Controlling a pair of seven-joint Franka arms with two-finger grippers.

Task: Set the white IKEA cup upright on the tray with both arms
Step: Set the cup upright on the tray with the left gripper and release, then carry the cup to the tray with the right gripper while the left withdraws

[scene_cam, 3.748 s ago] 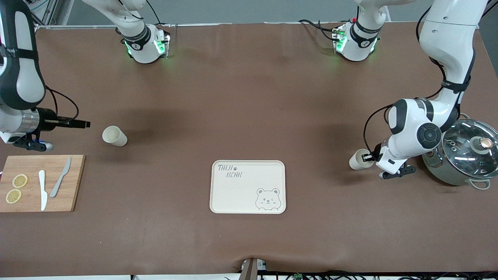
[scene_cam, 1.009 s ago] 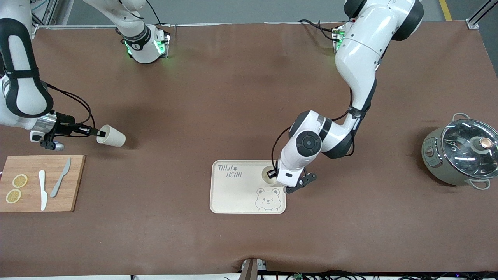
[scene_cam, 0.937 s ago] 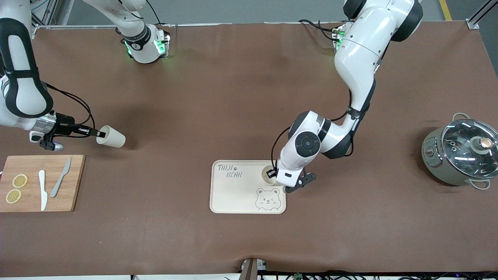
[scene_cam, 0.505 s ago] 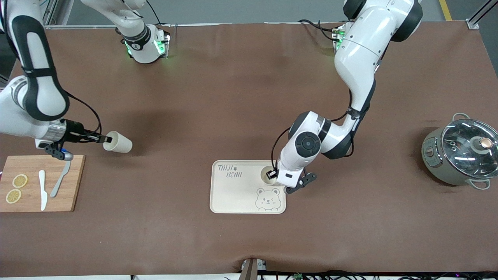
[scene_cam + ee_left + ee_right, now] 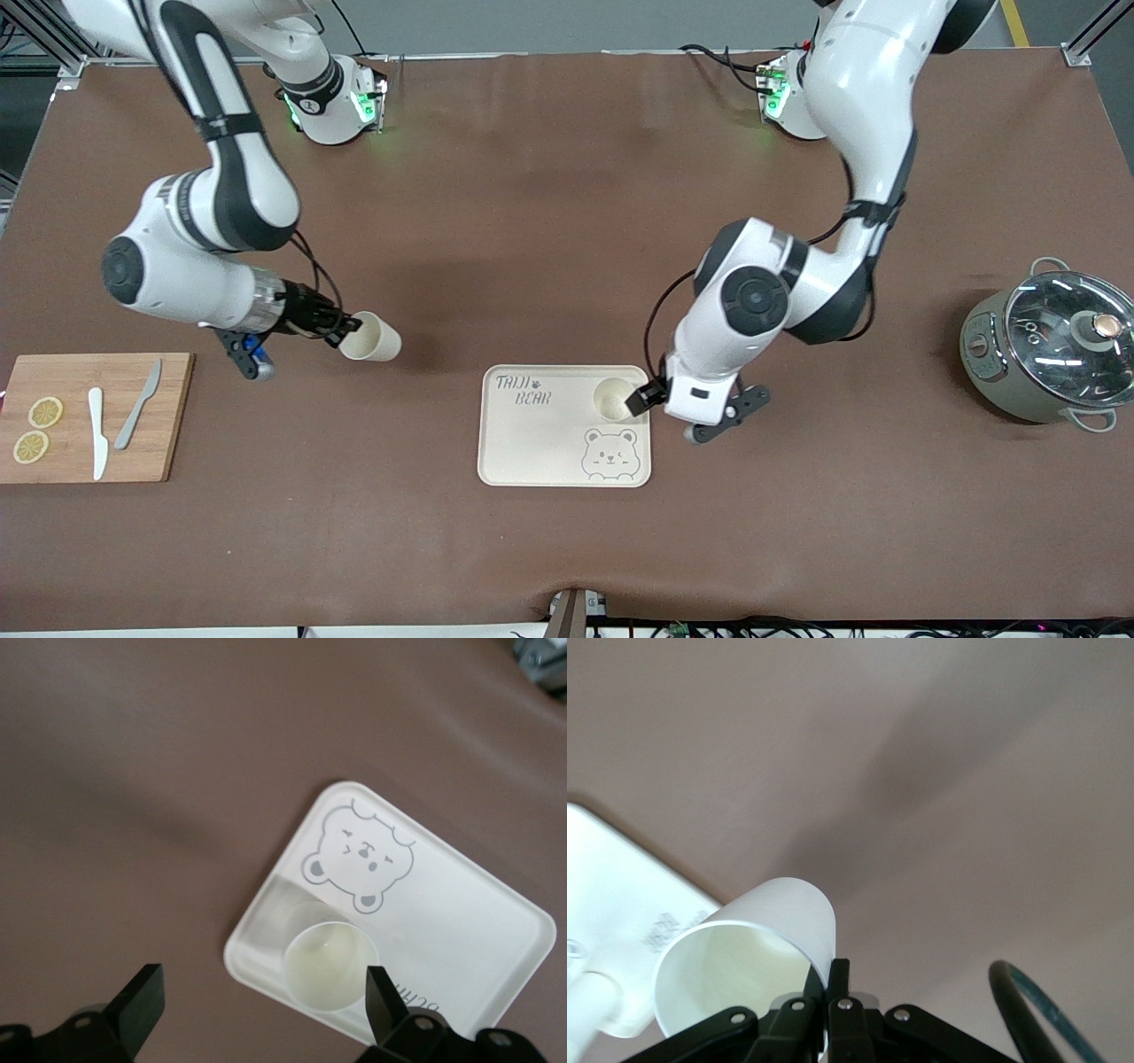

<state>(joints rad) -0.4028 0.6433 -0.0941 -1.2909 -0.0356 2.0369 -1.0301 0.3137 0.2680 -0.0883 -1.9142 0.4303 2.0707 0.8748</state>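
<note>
A white cup (image 5: 611,397) stands upright on the cream bear tray (image 5: 532,443), near the tray's edge toward the left arm's end. My left gripper (image 5: 642,399) is open and empty well above it. In the left wrist view the cup (image 5: 330,964) sits on the tray (image 5: 478,904) between the spread fingers (image 5: 142,997), closer to one of them; the gripper (image 5: 261,983) holds nothing. My right gripper (image 5: 347,328) is shut on the rim of a second white cup (image 5: 372,338), held tilted over bare table between board and tray. The right wrist view shows this cup (image 5: 744,961) pinched by the gripper (image 5: 833,973).
A wooden cutting board (image 5: 168,416) with lemon slices (image 5: 37,429) and two knives (image 5: 115,421) lies toward the right arm's end. A pot with a glass lid (image 5: 1054,354) stands toward the left arm's end. The tray's corner (image 5: 611,895) shows in the right wrist view.
My left gripper has let go of the cup on the tray and drawn back toward the left arm's end. My right gripper has carried the second cup from near the board toward the tray.
</note>
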